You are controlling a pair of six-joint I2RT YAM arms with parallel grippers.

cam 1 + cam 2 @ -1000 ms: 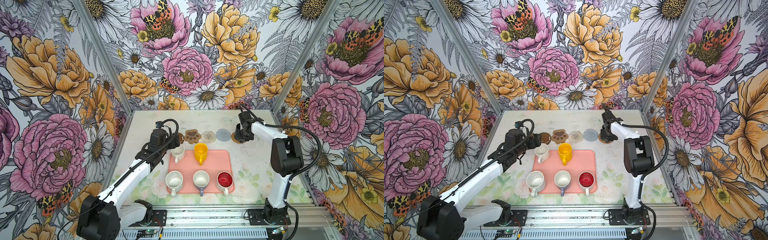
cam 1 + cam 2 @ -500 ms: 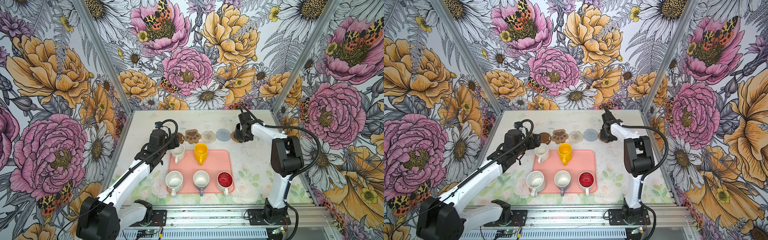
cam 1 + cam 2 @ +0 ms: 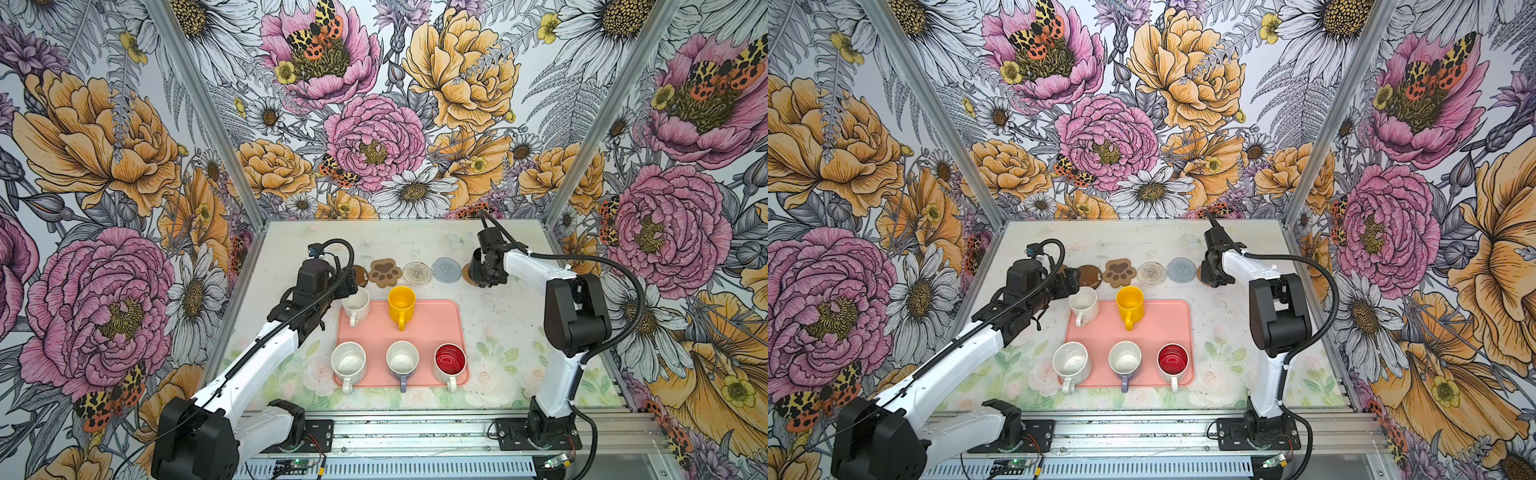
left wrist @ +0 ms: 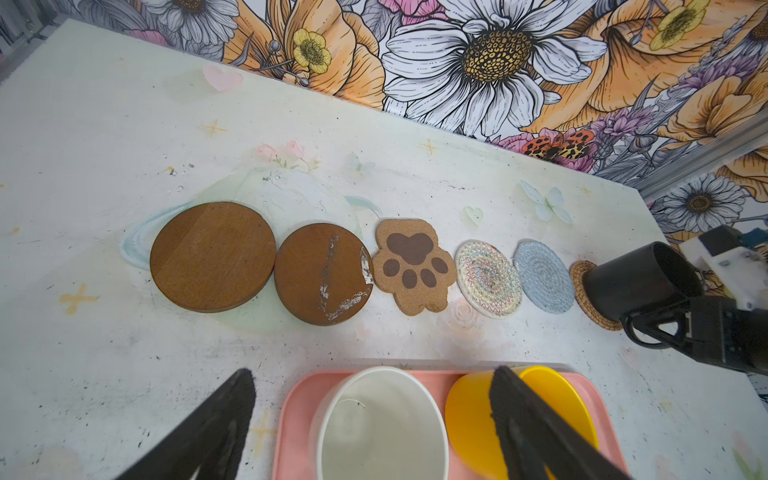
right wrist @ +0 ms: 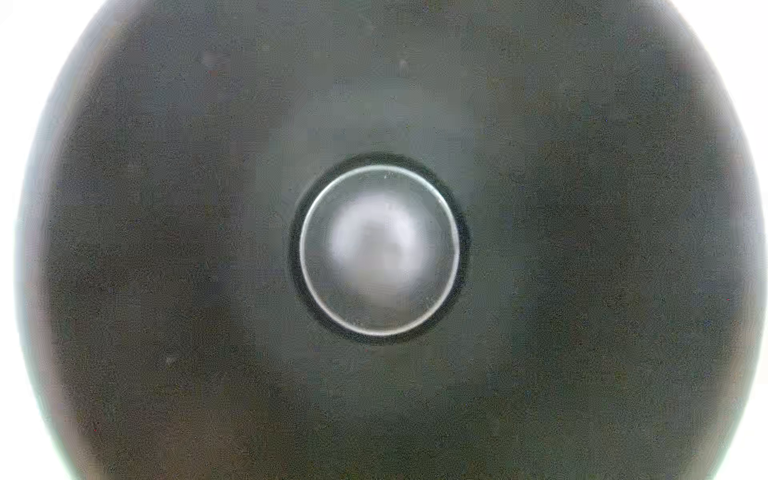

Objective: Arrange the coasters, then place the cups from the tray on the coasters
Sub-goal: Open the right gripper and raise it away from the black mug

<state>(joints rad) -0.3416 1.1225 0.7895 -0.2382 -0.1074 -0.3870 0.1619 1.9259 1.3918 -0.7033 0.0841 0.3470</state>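
Observation:
Six coasters lie in a row behind the tray: two dark brown discs [image 4: 212, 255] [image 4: 322, 274], a paw [image 4: 411, 266], a patterned disc [image 4: 488, 278], a blue woven disc [image 4: 544, 276] and a rattan disc [image 4: 582, 282]. The black cup [image 4: 640, 282] stands on the rattan one. My right gripper [image 3: 486, 274] is at its handle, and its jaws are hidden. The right wrist view looks straight down into the cup's dark inside [image 5: 380, 249]. My left gripper [image 4: 374, 399] is open, with the white cup [image 3: 355, 304] below its fingers at the pink tray's [image 3: 432, 324] far left corner.
On the tray stand the yellow cup [image 3: 402, 303] right beside the white one, and in the near row the speckled white [image 3: 348, 361], lavender [image 3: 402, 359] and red-inside [image 3: 450, 359] cups. One left finger [image 4: 511, 407] overlaps the yellow cup in the left wrist view.

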